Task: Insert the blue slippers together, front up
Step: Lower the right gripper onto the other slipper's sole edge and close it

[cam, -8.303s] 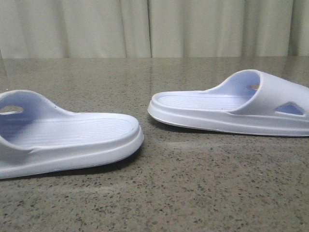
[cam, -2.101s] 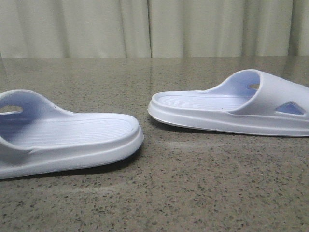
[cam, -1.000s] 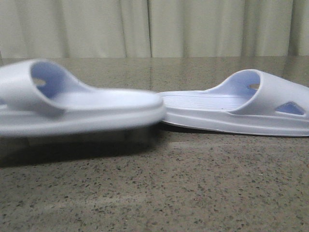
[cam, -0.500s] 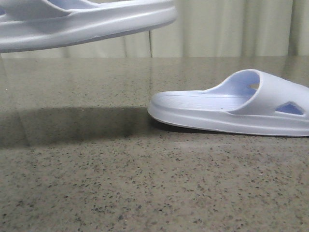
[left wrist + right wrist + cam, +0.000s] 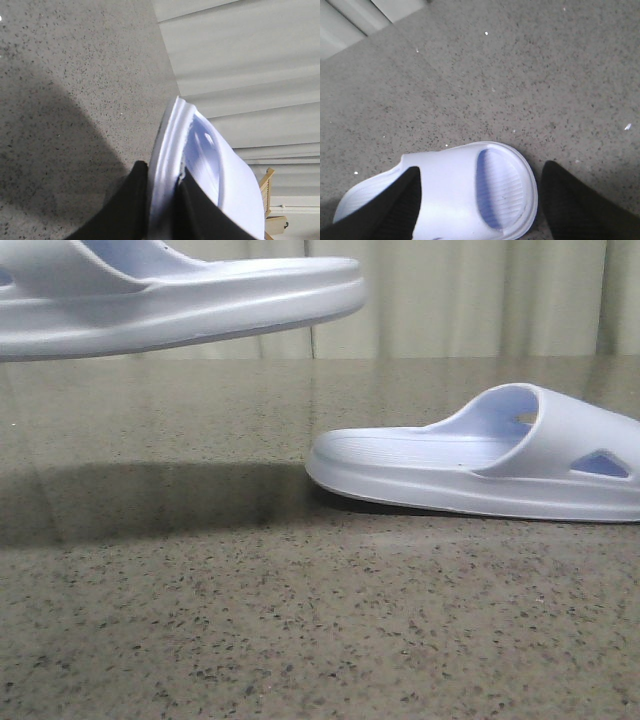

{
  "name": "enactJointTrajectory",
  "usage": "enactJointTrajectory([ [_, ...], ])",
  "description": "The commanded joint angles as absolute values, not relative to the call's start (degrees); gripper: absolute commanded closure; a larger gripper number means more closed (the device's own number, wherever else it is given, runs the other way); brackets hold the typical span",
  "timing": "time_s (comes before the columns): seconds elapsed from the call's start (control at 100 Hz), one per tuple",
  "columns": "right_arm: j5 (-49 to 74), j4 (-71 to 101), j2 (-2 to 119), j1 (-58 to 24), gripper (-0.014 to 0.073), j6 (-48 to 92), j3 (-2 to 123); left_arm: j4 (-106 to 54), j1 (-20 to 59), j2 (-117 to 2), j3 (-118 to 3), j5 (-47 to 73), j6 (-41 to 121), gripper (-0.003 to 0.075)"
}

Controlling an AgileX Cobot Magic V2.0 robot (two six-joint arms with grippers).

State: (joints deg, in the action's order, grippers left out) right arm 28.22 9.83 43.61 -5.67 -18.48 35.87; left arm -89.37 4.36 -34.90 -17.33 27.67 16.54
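One pale lavender-blue slipper [image 5: 180, 300] hangs in the air at the upper left of the front view, sole down, its heel end pointing right. My left gripper [image 5: 162, 172] is shut on the thick sole edge of this slipper [image 5: 210, 170], one black finger on each side. The second slipper [image 5: 480, 465] lies flat on the table at the right, strap to the right. My right gripper [image 5: 480, 180] is open and straddles the strap end of this slipper [image 5: 465, 200], one finger on either side without closing on it. Neither gripper shows in the front view.
The speckled grey stone tabletop [image 5: 300, 620] fills the scene, with a dark shadow [image 5: 140, 500] under the lifted slipper. Pale curtains [image 5: 460, 295] hang behind the table's far edge. A wooden chair [image 5: 272, 222] shows past the curtain in the left wrist view.
The left slipper was lying on the table, then rose off it and now hangs high at the upper left, slightly lower than half a second ago. The right slipper has not moved.
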Motion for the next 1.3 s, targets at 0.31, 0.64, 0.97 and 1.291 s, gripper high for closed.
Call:
enactJointTrajectory([
  [0.31, 16.82, 10.98, 52.49, -5.41, 0.0161, -24.79, 29.52, -90.39, 4.68, -35.33, -19.45, 28.11, 16.6, 0.0704],
  [0.64, 13.02, 14.95, 54.37, -5.41, 0.0161, -24.79, 28.12, -90.16, 4.68, -35.33, -19.45, 27.68, 16.6, 0.0704],
  [0.97, 10.38, 18.78, 60.85, -5.41, 0.0161, -24.79, 28.12, -90.02, 4.68, -35.33, -19.45, 27.25, 16.6, 0.0704],
  [1.291, 10.6, 19.87, 62.73, -8.45, 0.0292, -24.79, 28.12, -90.02, 4.68, -35.33, -19.45, 27.06, 16.6, 0.0704],
])
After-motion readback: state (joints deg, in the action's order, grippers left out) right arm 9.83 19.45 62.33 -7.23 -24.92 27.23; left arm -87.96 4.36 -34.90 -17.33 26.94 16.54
